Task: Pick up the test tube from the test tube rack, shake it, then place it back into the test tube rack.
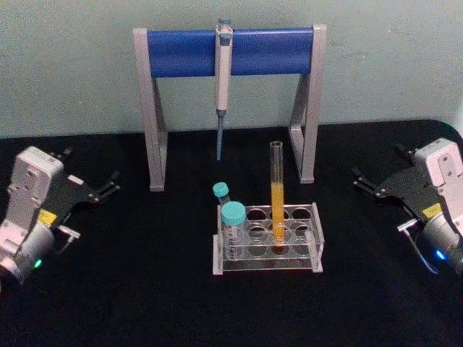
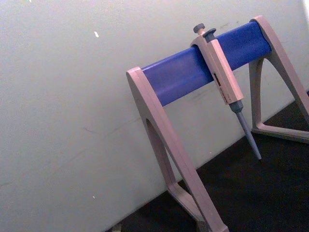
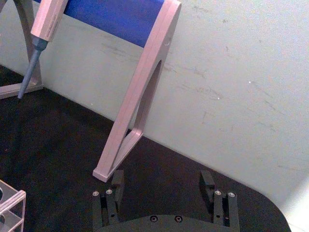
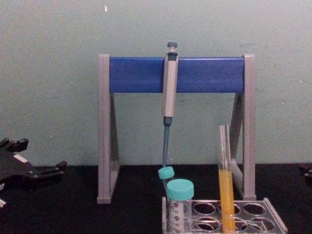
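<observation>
1. Left gripper (image 1: 90, 170), a black two-fingered pincer on a pale grey wrist: parked well to the left of the low clear plastic test tube rack (image 1: 316, 242) with round holes in its top plate. Fingers spread apart, nothing between them.
2. Right gripper (image 1: 380, 163), same black-and-grey build: parked well to the right of the rack. Likewise released and empty, with a wide gap between its two fingers.
3. Rack itself: flat on the black tabletop (image 1: 145, 296), midway between the two grippers and apart from both.
4. At the rack's left end: two short clear tubes, each with a teal cap. Larger-capped tube (image 1: 233, 217) in front; smaller-capped tube (image 1: 221, 190) just behind it, leaning a little.
5. Long slim clear glass test tube (image 1: 277, 195): upright in a hole near the rack's middle, to the right of the teal-capped pair. Open top well above the rack's plate, orange-yellow liquid in the lower half. Exact row hard to tell. Touched by neither gripper.
6. Behind the rack: tall grey pipette stand (image 1: 153, 108) with a thick blue crossbar. Grey-blue pipette (image 1: 223, 79) hanging from the bar's middle, tip down, clear of the tabletop and behind the rack's left part.
7. Farthest behind the rack: plain pale green wall (image 1: 72, 72), meeting the tabletop's back edge.
</observation>
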Tool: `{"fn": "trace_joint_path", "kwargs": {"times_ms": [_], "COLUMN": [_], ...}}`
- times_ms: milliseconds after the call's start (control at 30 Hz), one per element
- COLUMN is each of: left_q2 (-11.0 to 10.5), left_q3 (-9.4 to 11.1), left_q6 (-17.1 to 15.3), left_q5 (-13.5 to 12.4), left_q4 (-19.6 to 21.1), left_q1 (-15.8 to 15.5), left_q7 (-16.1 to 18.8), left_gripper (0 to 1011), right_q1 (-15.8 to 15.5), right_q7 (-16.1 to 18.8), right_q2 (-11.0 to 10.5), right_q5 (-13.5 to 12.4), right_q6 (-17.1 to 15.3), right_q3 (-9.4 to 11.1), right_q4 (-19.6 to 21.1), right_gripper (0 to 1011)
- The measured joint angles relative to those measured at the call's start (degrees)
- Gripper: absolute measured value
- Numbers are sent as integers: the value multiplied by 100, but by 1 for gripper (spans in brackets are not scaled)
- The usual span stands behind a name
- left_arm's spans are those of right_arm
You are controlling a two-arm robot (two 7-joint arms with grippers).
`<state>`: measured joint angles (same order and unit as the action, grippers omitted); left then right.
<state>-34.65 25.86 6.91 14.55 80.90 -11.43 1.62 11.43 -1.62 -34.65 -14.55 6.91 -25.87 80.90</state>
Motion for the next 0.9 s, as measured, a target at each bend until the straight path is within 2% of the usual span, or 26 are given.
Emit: {"fn": "trace_joint_path", "kwargs": {"times_ms": [900], "left_q2": [0], "left_q3": [0], "left_q6": [0], "left_q5": [0], "left_q4": [0], "left_q1": [0], "left_q7": [0], "left_gripper": [1001], "right_q1": [0], "right_q7": [0], "right_q2": [0], "right_q5": [0], "right_q6": [0], "right_q3": [0], "right_q4": [0], "right_gripper": [1000]}}
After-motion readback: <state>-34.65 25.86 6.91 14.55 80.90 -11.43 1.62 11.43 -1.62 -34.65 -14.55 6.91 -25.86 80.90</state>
